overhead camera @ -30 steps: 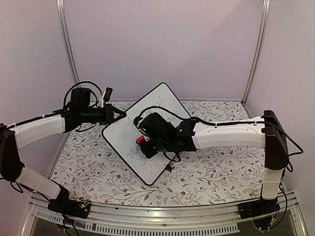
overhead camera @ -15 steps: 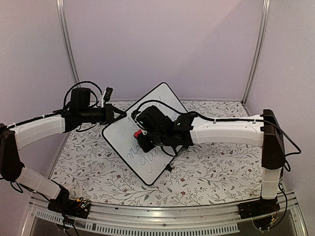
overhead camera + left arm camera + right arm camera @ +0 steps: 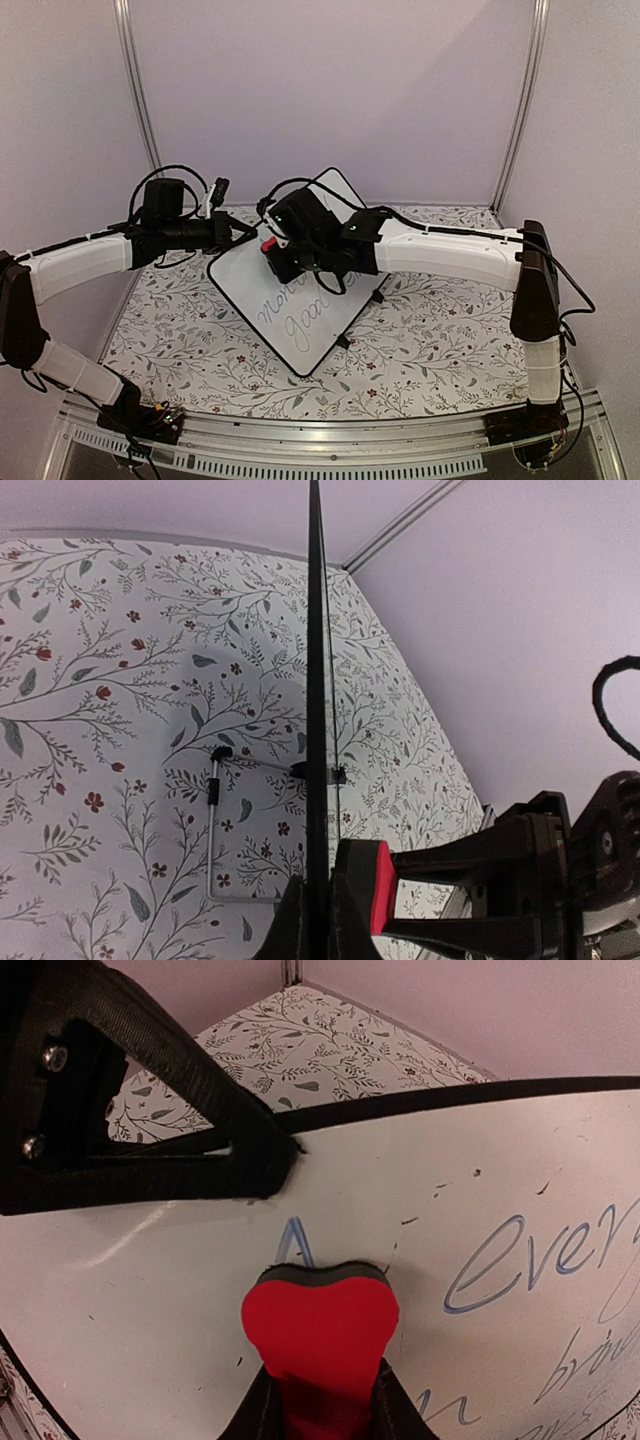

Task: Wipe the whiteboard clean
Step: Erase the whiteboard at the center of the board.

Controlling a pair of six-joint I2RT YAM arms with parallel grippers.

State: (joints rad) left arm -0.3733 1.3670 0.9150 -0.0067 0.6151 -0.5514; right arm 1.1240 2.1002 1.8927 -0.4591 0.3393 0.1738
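Note:
The whiteboard [image 3: 300, 310], white with a thin black frame and grey handwriting, stands tilted on the floral table. My left gripper [image 3: 243, 233] is shut on its left edge, seen edge-on in the left wrist view [image 3: 316, 680] between my fingers. My right gripper [image 3: 275, 255] is shut on a red eraser [image 3: 269, 245] pressed against the upper left of the board. In the right wrist view the eraser [image 3: 320, 1325] sits squeezed between my jaws just under a blue letter on the whiteboard [image 3: 480, 1160]. The left gripper's fingers [image 3: 170, 1160] show above it.
A wire stand [image 3: 213, 820] props the board from behind. The floral table [image 3: 440, 330] is walled by pale panels at the back and sides, with metal posts [image 3: 135, 90] in the corners.
My right gripper has slid the eraser up and to the left across the board. More handwriting shows low on the board now. The left arm has not moved.

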